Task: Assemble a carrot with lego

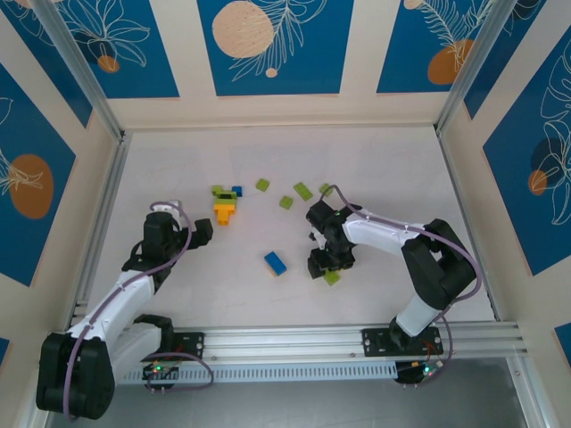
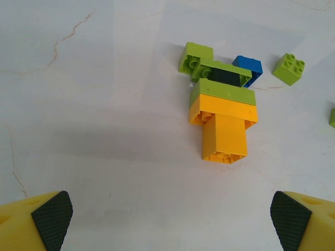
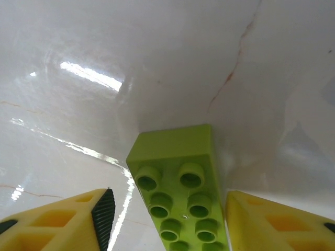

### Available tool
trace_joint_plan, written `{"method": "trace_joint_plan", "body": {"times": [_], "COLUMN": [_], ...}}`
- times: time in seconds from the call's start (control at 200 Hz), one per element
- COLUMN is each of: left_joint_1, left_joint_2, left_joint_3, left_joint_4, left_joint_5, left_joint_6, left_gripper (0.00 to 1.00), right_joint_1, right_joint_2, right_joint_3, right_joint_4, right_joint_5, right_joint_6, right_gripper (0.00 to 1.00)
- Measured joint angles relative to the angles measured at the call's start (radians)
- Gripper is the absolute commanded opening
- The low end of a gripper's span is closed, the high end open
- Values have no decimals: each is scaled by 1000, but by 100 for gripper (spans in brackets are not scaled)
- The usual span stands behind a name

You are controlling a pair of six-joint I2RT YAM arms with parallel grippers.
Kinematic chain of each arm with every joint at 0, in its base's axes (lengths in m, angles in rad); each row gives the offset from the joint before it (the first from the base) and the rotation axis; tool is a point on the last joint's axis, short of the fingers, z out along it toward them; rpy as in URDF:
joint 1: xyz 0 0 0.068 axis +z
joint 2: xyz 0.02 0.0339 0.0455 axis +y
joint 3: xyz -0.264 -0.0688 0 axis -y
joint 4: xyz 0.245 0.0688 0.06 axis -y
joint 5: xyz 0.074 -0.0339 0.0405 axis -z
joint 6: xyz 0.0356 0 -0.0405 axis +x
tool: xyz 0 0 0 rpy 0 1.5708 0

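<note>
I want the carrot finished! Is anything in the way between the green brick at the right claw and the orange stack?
The lime green studded plastic brick sits between the fingers of the right gripper. Between it and the orange-and-green brick stack, a loose blue plastic brick lies near the straight path, probably avoidable by lifting.

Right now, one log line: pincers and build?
left pincer: open, empty, facing carrot stack | right pincer: open, straddling lime brick | carrot stack: orange plus green, lying flat
</note>
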Motion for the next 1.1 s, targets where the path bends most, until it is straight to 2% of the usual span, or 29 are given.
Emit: {"method": "trace_joint_plan", "body": {"times": [0.245,0.555,0.865,1.1], "left_joint_1": [0,0,0,0], "left_joint_2": [0,0,0,0], "left_joint_3": [0,0,0,0], "left_joint_4": [0,0,0,1], "left_joint_5": [0,3,3,3], "left_joint_6": [0,0,0,0], "left_gripper": [100,100,100,100], "right_joint_1": [0,0,2,7], "right_joint_2": [0,0,0,-16], "right_joint_3": [0,-10,-13,-2], "right_joint_4": [3,14,18,-6], "right_joint_5": [-4,-7,-8,-8], "right_joint_6": [13,17,24,24], "right_gripper": [44,44,34,32]}}
